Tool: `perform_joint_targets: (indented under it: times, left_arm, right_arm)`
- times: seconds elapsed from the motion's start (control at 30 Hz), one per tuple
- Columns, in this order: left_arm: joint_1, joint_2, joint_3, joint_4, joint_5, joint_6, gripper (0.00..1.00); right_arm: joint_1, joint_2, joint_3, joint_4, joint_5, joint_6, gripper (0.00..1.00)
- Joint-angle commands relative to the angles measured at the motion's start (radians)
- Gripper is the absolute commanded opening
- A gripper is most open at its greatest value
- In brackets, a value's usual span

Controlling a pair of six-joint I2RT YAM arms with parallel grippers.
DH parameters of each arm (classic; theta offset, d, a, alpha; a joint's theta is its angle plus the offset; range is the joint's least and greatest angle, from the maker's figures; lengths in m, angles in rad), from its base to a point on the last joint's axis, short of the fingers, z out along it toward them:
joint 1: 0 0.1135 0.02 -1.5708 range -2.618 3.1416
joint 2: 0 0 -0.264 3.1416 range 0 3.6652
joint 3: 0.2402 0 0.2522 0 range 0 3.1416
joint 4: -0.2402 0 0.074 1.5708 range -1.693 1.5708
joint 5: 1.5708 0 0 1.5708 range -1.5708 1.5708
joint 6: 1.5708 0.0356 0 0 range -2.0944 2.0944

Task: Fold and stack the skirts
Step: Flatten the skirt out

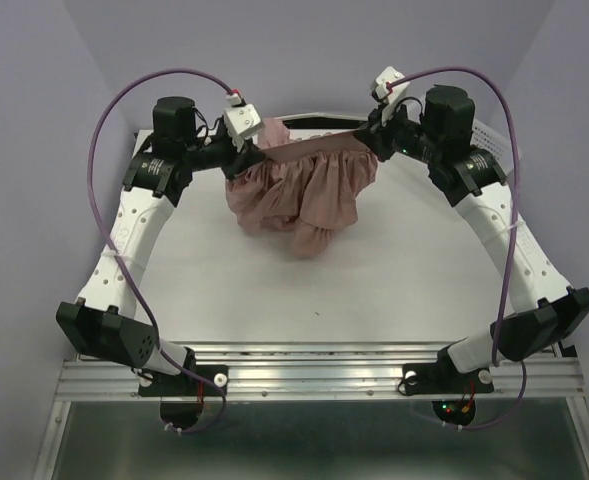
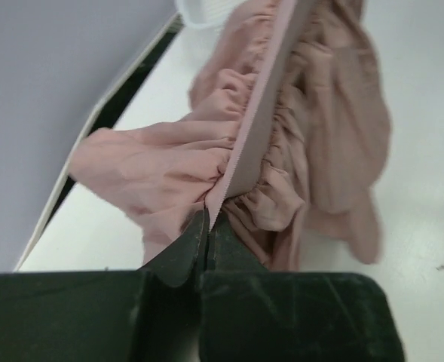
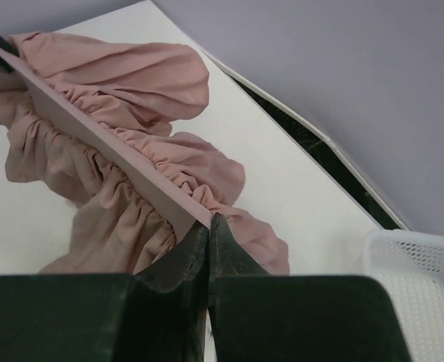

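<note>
Skirt (image 1: 299, 195) hangs by its waistband (image 1: 309, 148), taut between left fingers (image 2: 178, 260) and right fingers (image 3: 233, 260), both clamped on it.

the skirt (image 1: 299, 190) hangs toward 12 o'clock over the table (image 1: 394, 290), well away from the near edge. its waistband (image 1: 309, 148) runs taut along its far side, raised off the table, and the rest hangs below it, clear of the table. the left gripper (image 1: 257, 152) pinches the waistband end at the skirt's 10 o'clock. the right gripper (image 1: 364, 138) pinches the other end at 2 o'clock. the basket (image 1: 492, 133) stands at the table's 2 o'clock corner, right of the right gripper and apart from the skirt.
</note>
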Motion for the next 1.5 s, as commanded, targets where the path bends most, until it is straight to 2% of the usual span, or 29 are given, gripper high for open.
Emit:
perform_joint_targets:
  times: [0.0,0.03,0.1,0.13,0.2,0.23,0.3,0.4,0.43,0.47,0.57,0.63,0.77,0.83,0.9,1.13,1.3,1.4,1.47]
  left_arm:
    - [0.02,-0.096,0.005,-0.209,0.259,0.188,0.0]
    - [0.01,-0.096,-0.015,-0.243,0.302,0.167,0.0]
    - [0.002,-0.084,-0.038,-0.232,0.295,0.08,0.0]
    - [0.0,-0.073,-0.04,-0.208,0.271,-0.079,0.0]
    - [-0.001,-0.012,-0.015,-0.244,0.179,-0.183,0.0]
    - [-0.001,0.016,0.018,-0.311,0.151,-0.215,0.0]
    - [-0.001,0.051,0.019,-0.324,0.084,-0.309,0.0]
    - [-0.004,-0.024,-0.127,-0.211,0.063,-0.473,0.0]
    - [-0.012,-0.054,-0.228,-0.168,0.057,-0.505,0.01]
    - [-0.05,-0.099,-0.266,-0.116,0.012,-0.524,0.07]
    - [-0.185,-0.105,-0.345,-0.134,-0.144,-0.449,0.09]
    - [-0.216,-0.063,-0.345,-0.166,-0.186,-0.351,0.1]
    - [-0.199,0.118,-0.282,-0.243,-0.246,-0.222,0.28]
    - [-0.153,0.142,-0.265,-0.24,-0.178,-0.184,0.37]
    - [-0.075,0.126,-0.274,-0.212,-0.058,-0.167,0.51]
    - [-0.047,-0.139,-0.536,-0.05,0.086,-0.093,0.57]
    - [-0.078,-0.249,-0.639,-0.071,0.174,0.026,0.52]
    - [-0.154,-0.279,-0.684,-0.087,0.096,0.099,0.47]
    - [-0.237,-0.314,-0.759,-0.016,-0.011,0.126,0.47]
  right_arm:
    - [-0.045,-0.042,0.02,0.007,0.02,-0.027,0.01]
    - [-0.045,-0.053,-0.007,0.008,0.0,-0.03,0.01]
    - [-0.045,-0.056,-0.019,0.007,-0.011,-0.033,0.01]
    - [-0.045,-0.054,-0.02,0.004,-0.012,-0.036,0.01]
    - [-0.045,-0.051,-0.015,0.004,-0.003,-0.047,0.01]
    - [-0.045,-0.048,-0.01,0.004,0.004,-0.059,0.01]
    - [-0.045,-0.042,-0.006,0.002,0.027,-0.073,0.01]
    - [-0.045,-0.045,-0.03,-0.002,0.023,-0.102,0.01]
    - [-0.045,-0.046,-0.059,-0.013,0.014,-0.111,0.01]
    - [-0.045,-0.048,-0.075,-0.024,-0.012,-0.116,0.01]
    - [-0.045,-0.063,-0.182,-0.079,-0.098,-0.119,0.01]
    - [-0.045,-0.076,-0.266,-0.111,-0.141,-0.104,0.01]
    - [-0.031,-0.067,-0.554,-0.09,-0.16,-0.093,0.01]
    - [-0.031,-0.053,-0.633,-0.07,-0.129,-0.096,0.01]
    - [-0.031,-0.025,-0.712,-0.047,-0.076,-0.093,0.01]
    - [-0.049,-0.027,-0.799,0.014,-0.069,-0.029,0.01]
    - [-0.049,-0.014,-0.819,0.033,-0.063,-0.003,0.01]
    - [-0.049,-0.01,-0.81,0.036,-0.075,0.017,0.01]
    - [-0.049,-0.002,-0.794,0.036,-0.077,0.028,0.01]
